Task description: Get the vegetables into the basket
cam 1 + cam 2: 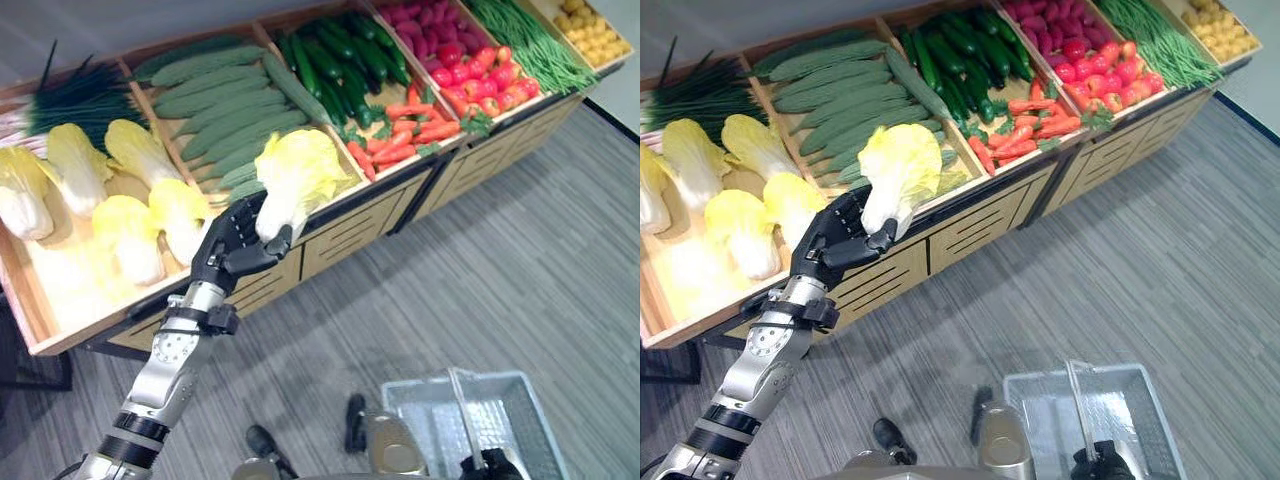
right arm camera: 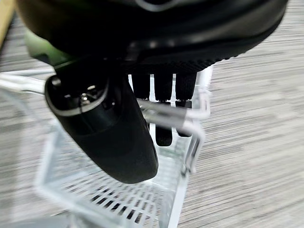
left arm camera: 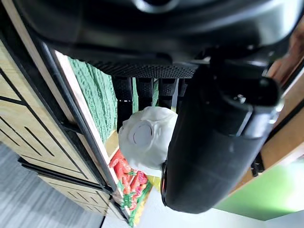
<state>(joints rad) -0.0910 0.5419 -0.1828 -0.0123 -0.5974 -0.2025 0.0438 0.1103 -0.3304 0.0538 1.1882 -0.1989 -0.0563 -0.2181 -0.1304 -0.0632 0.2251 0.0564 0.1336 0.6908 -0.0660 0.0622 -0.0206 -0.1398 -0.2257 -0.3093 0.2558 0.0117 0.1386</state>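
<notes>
Grey striped floor [image 1: 480, 250] runs before a wooden produce stand [image 1: 350, 225]. Left hand [image 1: 232, 245] has its fingers curled round a yellow napa cabbage [image 1: 295, 175], lifted just above the stand's front edge. Right hand [image 2: 109, 123] clasps the clear basket [image 1: 505, 415] by its handle [image 2: 190, 116], well apart from the left hand.

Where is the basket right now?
In the left eye view the clear basket sits low on the robot's right, above the grey floor and apart from the produce stand; the right hand is curled round its handle.
</notes>
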